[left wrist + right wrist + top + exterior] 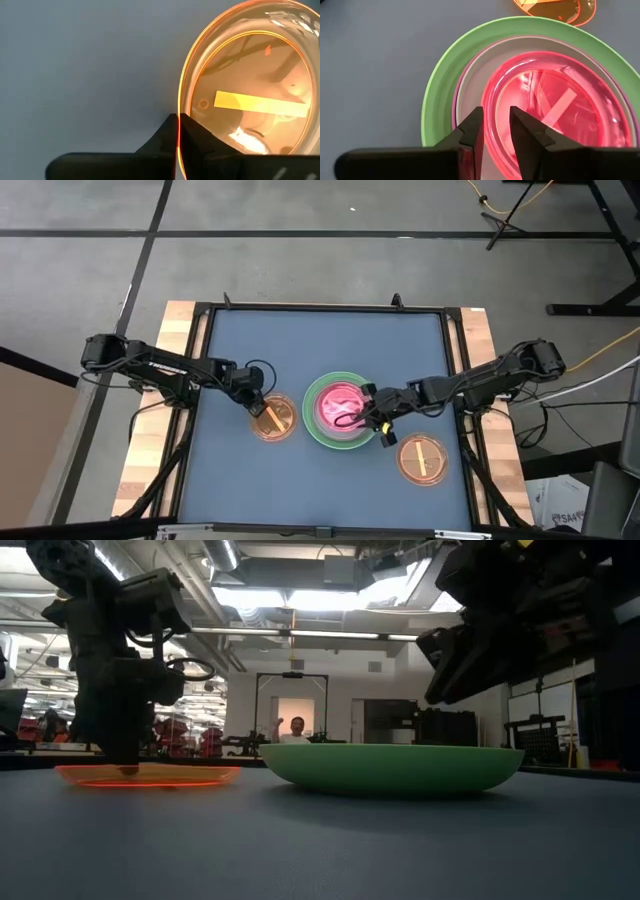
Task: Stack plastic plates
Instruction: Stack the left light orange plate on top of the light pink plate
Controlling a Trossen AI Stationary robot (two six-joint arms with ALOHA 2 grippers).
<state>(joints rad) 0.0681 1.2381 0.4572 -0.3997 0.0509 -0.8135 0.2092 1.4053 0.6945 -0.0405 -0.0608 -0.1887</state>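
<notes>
Glossy translucent orange plate (250, 95), glossy pink plate (555, 110), matt blue table (290, 350).

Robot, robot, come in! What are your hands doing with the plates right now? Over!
Left gripper shut on orange plate rim. Right gripper part open above the stack in the green plate. Second orange plate waits. Nothing blocking.

The large green plate (312, 425) lies flat and holds a stack: a magenta plate (455, 107), a pale grey plate (470, 87), and a translucent pink plate (340, 408) on top. One translucent orange plate (274, 418) lies just left of the green plate; another orange plate (423, 459) lies near its lower right.
</notes>
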